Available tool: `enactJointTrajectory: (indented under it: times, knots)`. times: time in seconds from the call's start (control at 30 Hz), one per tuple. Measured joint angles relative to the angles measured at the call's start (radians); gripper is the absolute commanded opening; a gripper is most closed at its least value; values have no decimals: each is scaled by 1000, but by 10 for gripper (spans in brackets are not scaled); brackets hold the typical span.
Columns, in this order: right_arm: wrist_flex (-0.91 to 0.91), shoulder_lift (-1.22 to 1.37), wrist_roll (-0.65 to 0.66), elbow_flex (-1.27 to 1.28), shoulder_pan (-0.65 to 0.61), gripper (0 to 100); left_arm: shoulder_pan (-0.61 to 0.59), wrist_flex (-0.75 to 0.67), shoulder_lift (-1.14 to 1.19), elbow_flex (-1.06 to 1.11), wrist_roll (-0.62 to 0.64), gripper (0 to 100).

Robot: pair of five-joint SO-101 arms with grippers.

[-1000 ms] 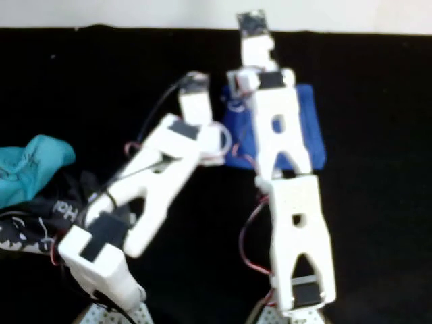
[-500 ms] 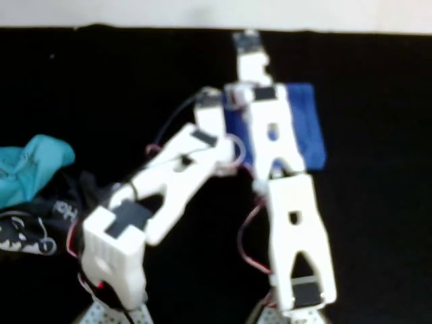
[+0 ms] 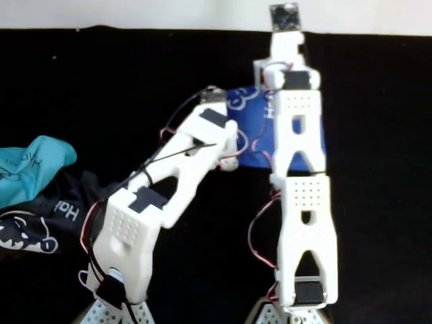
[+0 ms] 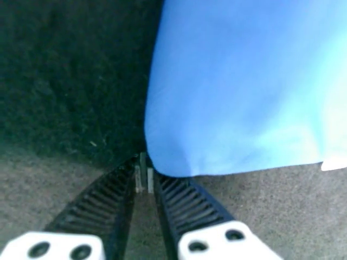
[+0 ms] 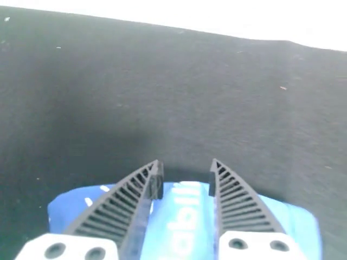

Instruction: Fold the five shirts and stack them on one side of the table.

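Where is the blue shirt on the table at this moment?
In the high view the blue shirt lies at the far middle of the black table, right of the teal shirt; the left gripper is at its corner, the right gripper above it.

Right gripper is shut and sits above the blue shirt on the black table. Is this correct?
Not quite. The right gripper is open, not shut: the right wrist view shows its jaws apart. The rest holds: it sits above the blue shirt on the black table.
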Motion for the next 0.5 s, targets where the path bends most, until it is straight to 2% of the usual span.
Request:
enactJointTrajectory:
  times: [0.2, 0.37, 0.5]
  knots:
    - [164, -8, 0, 0, 87, 149, -25, 26, -198, 138, -3, 8]
    - [341, -8, 0, 0, 141, 154, -109, 26, -457, 288, -3, 8]
    - [440, -8, 0, 0, 155, 255, -215, 12, -657, 377, -92, 8]
